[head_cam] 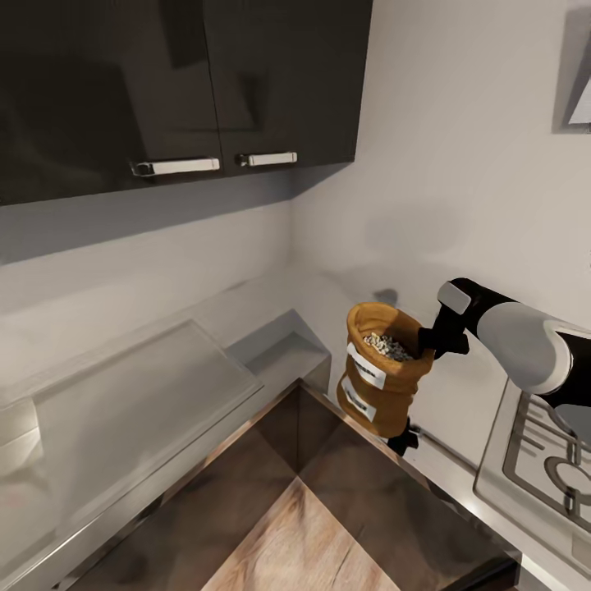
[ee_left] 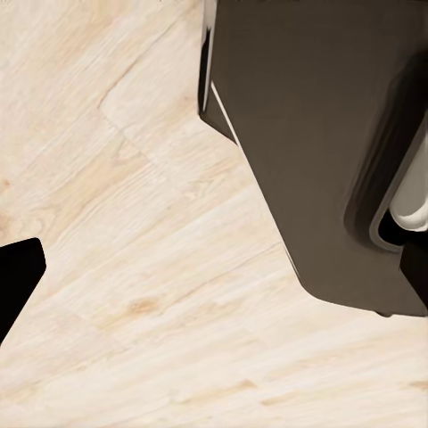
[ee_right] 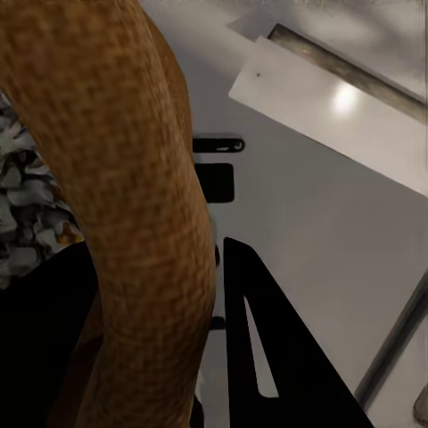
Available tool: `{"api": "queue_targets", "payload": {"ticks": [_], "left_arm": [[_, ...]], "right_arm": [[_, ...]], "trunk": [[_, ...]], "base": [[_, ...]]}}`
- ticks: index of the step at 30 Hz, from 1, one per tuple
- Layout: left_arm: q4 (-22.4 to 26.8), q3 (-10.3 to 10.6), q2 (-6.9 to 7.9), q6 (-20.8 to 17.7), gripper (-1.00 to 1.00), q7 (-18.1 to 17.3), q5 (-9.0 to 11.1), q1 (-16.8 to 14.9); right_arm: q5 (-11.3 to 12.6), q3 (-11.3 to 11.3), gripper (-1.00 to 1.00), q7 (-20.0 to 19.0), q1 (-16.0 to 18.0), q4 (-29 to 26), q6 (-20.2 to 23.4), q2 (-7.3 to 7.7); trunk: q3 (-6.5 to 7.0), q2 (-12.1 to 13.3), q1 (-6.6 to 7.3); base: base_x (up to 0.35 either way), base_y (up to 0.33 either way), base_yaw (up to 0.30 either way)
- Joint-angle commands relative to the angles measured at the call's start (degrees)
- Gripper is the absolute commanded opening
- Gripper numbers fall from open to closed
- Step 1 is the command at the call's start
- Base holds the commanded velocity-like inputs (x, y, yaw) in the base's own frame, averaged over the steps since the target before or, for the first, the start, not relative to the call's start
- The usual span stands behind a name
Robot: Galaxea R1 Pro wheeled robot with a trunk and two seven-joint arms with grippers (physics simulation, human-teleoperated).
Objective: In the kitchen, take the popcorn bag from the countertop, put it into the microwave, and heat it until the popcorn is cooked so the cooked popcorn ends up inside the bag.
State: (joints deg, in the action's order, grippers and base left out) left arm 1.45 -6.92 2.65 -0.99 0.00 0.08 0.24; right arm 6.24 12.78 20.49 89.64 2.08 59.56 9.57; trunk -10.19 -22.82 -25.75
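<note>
The tan popcorn bag [head_cam: 379,373] hangs upright above the inner corner of the grey countertop [head_cam: 123,410], in the middle of the head view. My right gripper [head_cam: 427,341] is shut on its rolled rim, coming in from the right. Whitish popcorn [head_cam: 387,346] fills the open mouth. In the right wrist view the rim [ee_right: 134,178] sits between the black fingers [ee_right: 276,357], with popcorn [ee_right: 27,205] beside it. In the left wrist view a single black fingertip [ee_left: 13,276] hangs over the wood floor [ee_left: 134,223]. The microwave is out of view.
Glossy dark wall cabinets [head_cam: 164,82] hang above the counter. A shallow recess [head_cam: 283,349] is set into the counter near the corner. The gas hob [head_cam: 550,460] lies at the right, under my right arm, and the white hood [head_cam: 579,74] is at the top right. A dark cabinet front [ee_left: 321,134] stands beside my left gripper.
</note>
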Motion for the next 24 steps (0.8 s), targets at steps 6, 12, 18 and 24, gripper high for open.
{"api": "queue_targets", "payload": {"ticks": [6,12,18,24], "left_arm": [[0.13,-0.38,-0.01,-0.15,1.0,0.0,0.01,0.03],[0.13,-0.38,-0.01,-0.15,1.0,0.0,0.01,0.03],[0.13,-0.38,-0.01,-0.13,1.0,0.0,0.01,0.03],[0.13,-0.38,-0.01,-0.09,1.0,0.0,0.01,0.03]], "right_arm": [[0.62,0.14,-1.0,0.6,0.09,0.12,-0.06,0.01],[0.62,0.14,-1.0,0.6,0.08,0.12,-0.06,0.01],[0.62,0.19,-1.0,0.6,0.09,0.12,-0.06,0.01],[0.62,0.22,-1.0,0.6,0.09,0.12,-0.06,0.01]], "trunk": [[0.46,-0.1,-0.04],[1.02,-0.1,-0.04],[1.49,-0.1,-0.04],[1.74,-0.1,-0.04]], "base": [[-0.078,0.0,0.0],[-0.301,0.029,0.0],[-0.226,0.147,-0.011],[-0.023,0.019,-0.121]]}}
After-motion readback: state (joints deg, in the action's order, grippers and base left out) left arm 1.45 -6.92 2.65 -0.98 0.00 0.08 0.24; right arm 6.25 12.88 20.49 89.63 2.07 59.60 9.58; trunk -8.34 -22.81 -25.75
